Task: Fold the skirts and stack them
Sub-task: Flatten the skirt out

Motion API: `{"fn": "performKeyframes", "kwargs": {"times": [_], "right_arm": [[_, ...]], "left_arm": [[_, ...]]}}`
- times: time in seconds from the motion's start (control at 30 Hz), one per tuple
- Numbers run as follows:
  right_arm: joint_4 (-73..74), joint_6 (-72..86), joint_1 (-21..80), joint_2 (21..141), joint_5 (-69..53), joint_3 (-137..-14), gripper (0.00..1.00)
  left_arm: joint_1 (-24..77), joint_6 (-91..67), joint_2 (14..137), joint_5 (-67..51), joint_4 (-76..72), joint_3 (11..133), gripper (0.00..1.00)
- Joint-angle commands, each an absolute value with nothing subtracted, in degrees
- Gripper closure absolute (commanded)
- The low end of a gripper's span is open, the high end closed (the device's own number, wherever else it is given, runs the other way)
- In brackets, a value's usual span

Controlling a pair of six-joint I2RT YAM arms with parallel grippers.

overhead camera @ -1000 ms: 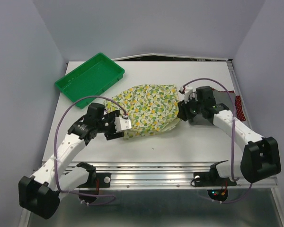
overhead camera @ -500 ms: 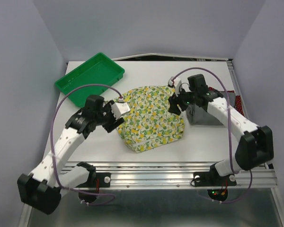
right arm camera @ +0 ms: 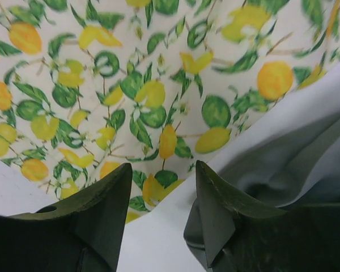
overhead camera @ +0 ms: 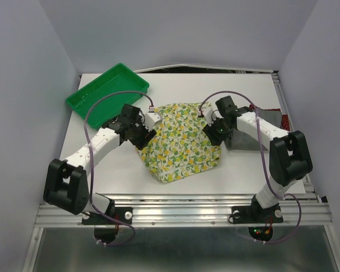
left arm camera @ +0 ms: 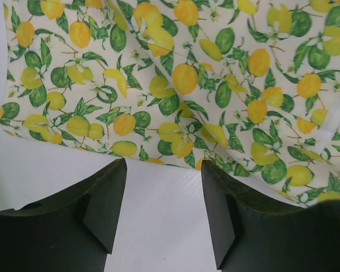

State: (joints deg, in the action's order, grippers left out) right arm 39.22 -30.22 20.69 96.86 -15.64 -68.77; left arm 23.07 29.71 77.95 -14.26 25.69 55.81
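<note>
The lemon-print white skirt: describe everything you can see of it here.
The white cloth skirt with yellow-green lemon print lies mid-table as a rounded, lightly wrinkled shape, its widest part toward the near side. The plain grey skirt sits just off its right edge; contact is unclear. The left gripper and right gripper hover open at its left and right edges, gripping nothing.
</note>
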Motion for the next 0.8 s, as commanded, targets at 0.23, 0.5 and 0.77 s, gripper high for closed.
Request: {"fn": "performKeyframes", "kwargs": {"times": [0.23, 0.5, 0.77], "right_arm": [[46.23, -29.62, 20.92, 97.29, -10.63, -62.85, 0.5], [49.57, -34.62, 20.92, 96.51, -15.9, -59.59, 0.96], [56.5, -38.42, 27.25, 90.97, -30.22, -63.35, 0.8]], "left_arm": [[19.25, 22.41, 94.64, -6.06, 19.43, 56.95, 0.46], [14.42, 26.19, 108.87, 1.47, 18.63, 67.31, 0.8], [10.99, 33.3, 111.46, -12.63, 24.95, 82.88, 0.73]]}}
